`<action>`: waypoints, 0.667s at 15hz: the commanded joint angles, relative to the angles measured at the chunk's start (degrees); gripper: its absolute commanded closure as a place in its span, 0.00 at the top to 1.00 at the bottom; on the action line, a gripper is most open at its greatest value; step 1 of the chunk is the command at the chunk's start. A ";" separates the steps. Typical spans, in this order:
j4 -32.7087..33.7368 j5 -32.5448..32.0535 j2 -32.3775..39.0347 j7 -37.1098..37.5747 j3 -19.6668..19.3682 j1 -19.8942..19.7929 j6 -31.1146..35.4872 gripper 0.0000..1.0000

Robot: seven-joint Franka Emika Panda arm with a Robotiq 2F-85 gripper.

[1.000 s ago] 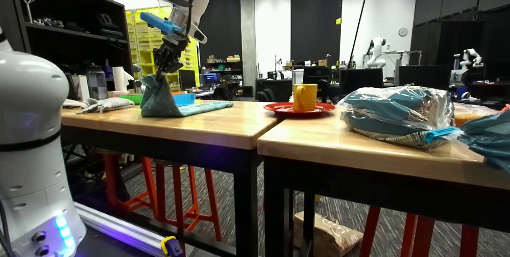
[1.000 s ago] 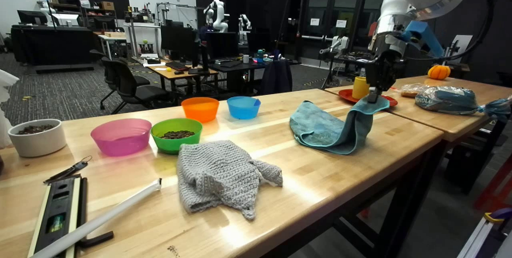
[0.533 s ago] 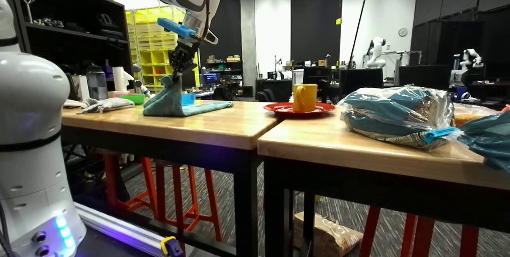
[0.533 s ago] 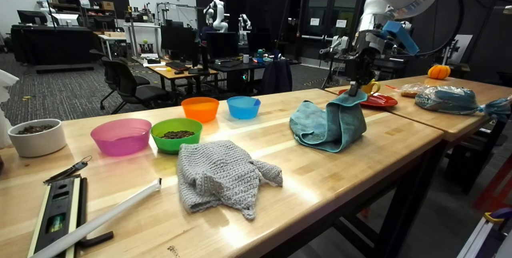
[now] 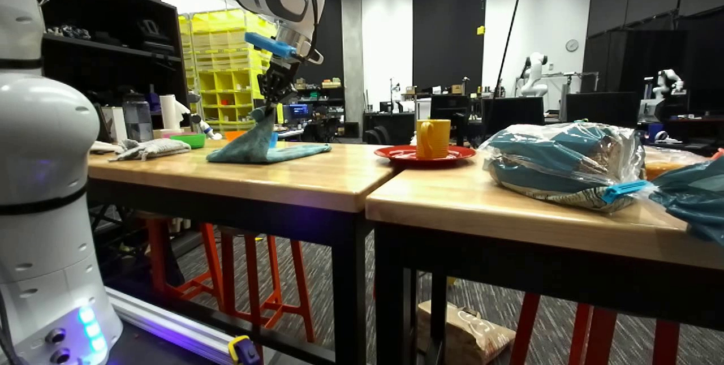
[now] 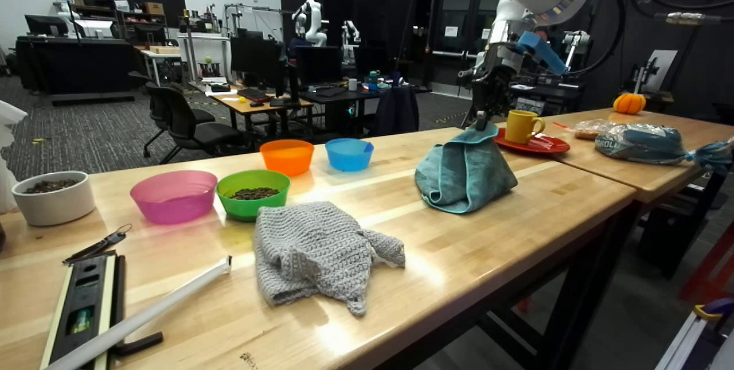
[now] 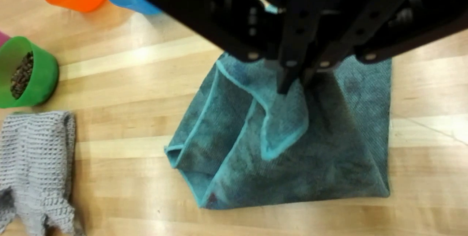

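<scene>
Wrist view shows you the gripper (image 7: 297,81) right over the teal cloth (image 7: 289,177), its jaws nearly together and pinching a fold of the fabric, with a bright-hemmed corner hanging out past the fingertips. In both exterior views you see the cloth drawn up to a peak at the gripper, while its lower part rests on the wooden table (image 6: 436,244); folds run down its side.

Well apart from it on the same table, you have a gray knitted cloth (image 6: 327,252), lying crumpled. Beyond that, in an exterior view, stand the green bowl (image 6: 246,210) with brown pellets (image 6: 255,193) in it, the pink bowl (image 6: 175,203), the orange bowl (image 6: 287,162) and the blue bowl (image 6: 350,159). Nearest that camera, a white stick (image 6: 155,308) lies partly across a level (image 6: 83,301).

On the teal cloth's other side, a yellow mug (image 6: 519,127) stands upright on a red plate (image 6: 551,147), near the seam with the next table (image 5: 441,192), which bears a plastic-wrapped package (image 5: 565,155).
</scene>
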 commanded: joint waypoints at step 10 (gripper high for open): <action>15.17 0.12 14.95 -2.07 1.55 -2.18 0.10 0.01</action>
